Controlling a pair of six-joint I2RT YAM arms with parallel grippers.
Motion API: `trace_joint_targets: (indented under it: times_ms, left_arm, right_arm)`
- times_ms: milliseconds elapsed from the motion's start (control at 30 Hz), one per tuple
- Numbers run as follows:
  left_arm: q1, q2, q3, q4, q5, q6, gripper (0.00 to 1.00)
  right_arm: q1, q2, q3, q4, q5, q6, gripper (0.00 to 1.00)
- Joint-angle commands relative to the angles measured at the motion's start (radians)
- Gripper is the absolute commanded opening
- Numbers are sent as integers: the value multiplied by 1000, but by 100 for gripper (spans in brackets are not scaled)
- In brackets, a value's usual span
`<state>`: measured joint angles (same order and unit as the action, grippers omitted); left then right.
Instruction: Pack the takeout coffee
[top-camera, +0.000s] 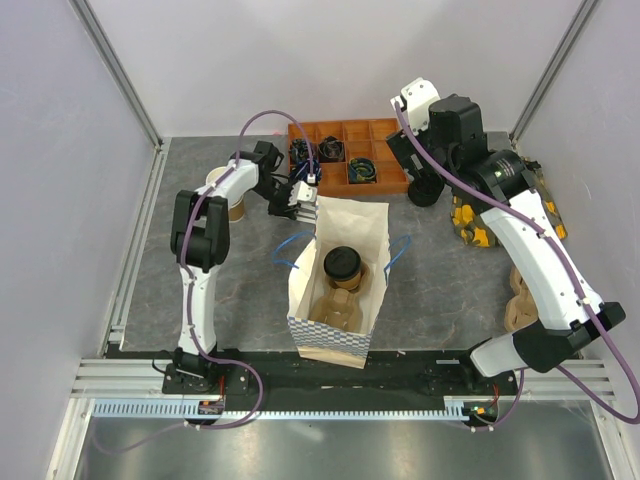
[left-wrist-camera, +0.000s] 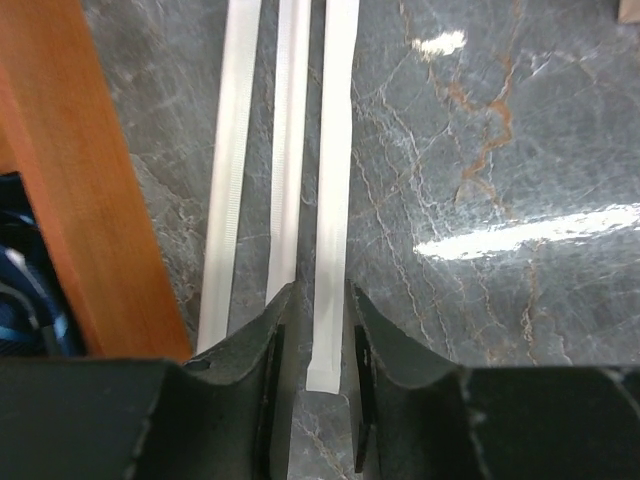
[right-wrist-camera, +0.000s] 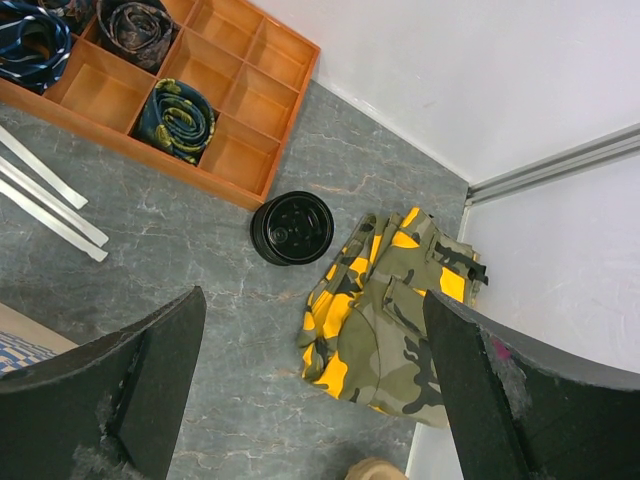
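The takeout coffee (top-camera: 342, 265), a kraft cup with a black lid, stands upright inside the open paper bag (top-camera: 330, 338) at the middle of the table. My left gripper (top-camera: 298, 200) is low behind the bag, next to the orange tray. In the left wrist view its jaws (left-wrist-camera: 319, 292) stand narrowly apart around the near end of a white wrapped straw (left-wrist-camera: 333, 200), which lies flat on the table with a gap on each side. My right gripper (top-camera: 408, 160) hangs wide open at the back right, holding nothing (right-wrist-camera: 312, 300).
Two more wrapped straws (left-wrist-camera: 230, 150) lie beside the orange compartment tray (top-camera: 345, 150) of rolled ties. A black lid stack (right-wrist-camera: 292, 227) and a camouflage cloth (right-wrist-camera: 400, 320) lie under the right gripper. Lidless paper cups (top-camera: 225, 190) stand at the left, a brown cup carrier at the right.
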<state>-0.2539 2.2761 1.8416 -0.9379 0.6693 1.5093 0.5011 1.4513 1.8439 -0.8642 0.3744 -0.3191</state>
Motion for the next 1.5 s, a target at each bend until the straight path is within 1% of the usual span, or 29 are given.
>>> trace_joint_targets:
  times_ms: [0, 200, 267, 667, 867, 1033, 1133, 1167, 1233, 1267, 1367, 1467]
  left_arm:
    - [-10, 33, 44, -1, -28, 40, 32]
    - [-22, 48, 45, -10, -50, 55, 31]
    - [-27, 63, 57, -33, -80, 61, 31]
    - [-38, 172, 214, -280, -204, 68, 31]
    - [-51, 191, 252, -323, -234, 45, 29]
    - [-62, 183, 255, -352, -244, -32, 20]
    - [-64, 166, 235, -334, -241, -96, 15]
    - [-61, 155, 222, -328, -243, -125, 11]
    - [-61, 142, 199, -285, -246, -161, 6]
    - [-61, 132, 179, -279, -243, -187, 2]
    - [-61, 100, 145, -265, -218, -233, 2]
    - [-59, 31, 92, -236, -179, -267, 2]
  right_arm:
    - [-3, -22, 9, -2, 26, -5, 98]
    - [-4, -22, 6, -6, 29, -5, 98]
    - [-4, -23, 6, -6, 29, -5, 98]
    - [-9, -40, -20, -10, 26, -14, 98]
    - [-7, -43, -25, -10, 20, -17, 98]
    - [-7, -43, -20, -10, 18, -17, 98]
    - [-7, -42, -20, -10, 20, -17, 98]
    - [-7, -40, -20, -10, 17, -17, 98]
    - [-7, -37, -17, -12, 14, -17, 98]
    - [-7, -35, -15, -12, 14, -17, 98]
    - [-7, -34, -12, -12, 14, -20, 98]
    - [-9, -35, -12, -12, 14, -20, 98]
